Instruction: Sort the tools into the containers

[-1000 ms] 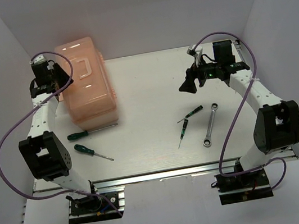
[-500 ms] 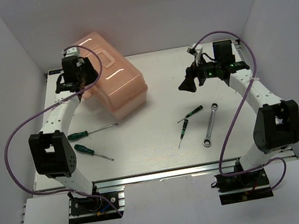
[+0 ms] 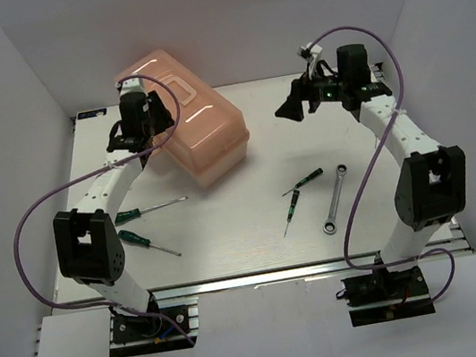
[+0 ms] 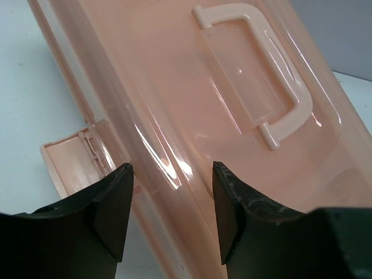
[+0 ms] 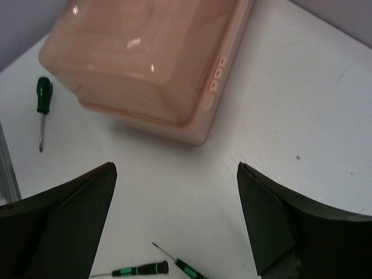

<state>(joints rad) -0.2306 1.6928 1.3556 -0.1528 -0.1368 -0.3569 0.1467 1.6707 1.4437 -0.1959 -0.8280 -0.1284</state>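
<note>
near edge, left: two longer screwdrivers [image 3: 149,242] on the table | right: tiny screwdrivers [image 3: 290,212] beside wrench [image 3: 335,200] | right gripper [image 5: 174,170] spread wide, empty | far left: toolbox [image 3: 203,130], lid down - left gripper [image 4: 171,174] straddles its rim, can't tell if it's pinching

I saw the toolbox [image 3: 205,138] in translucent salmon pink, its lid handle [image 4: 273,99] a paler, creamy pink. The screwdrivers [image 3: 139,213] had dark green handles and silvery shafts, and the wrench [image 3: 336,199] was plain silver. The table [image 3: 248,240] was white. The left pincer [image 4: 171,168] and right pincer [image 5: 175,167] were matte black.
</note>
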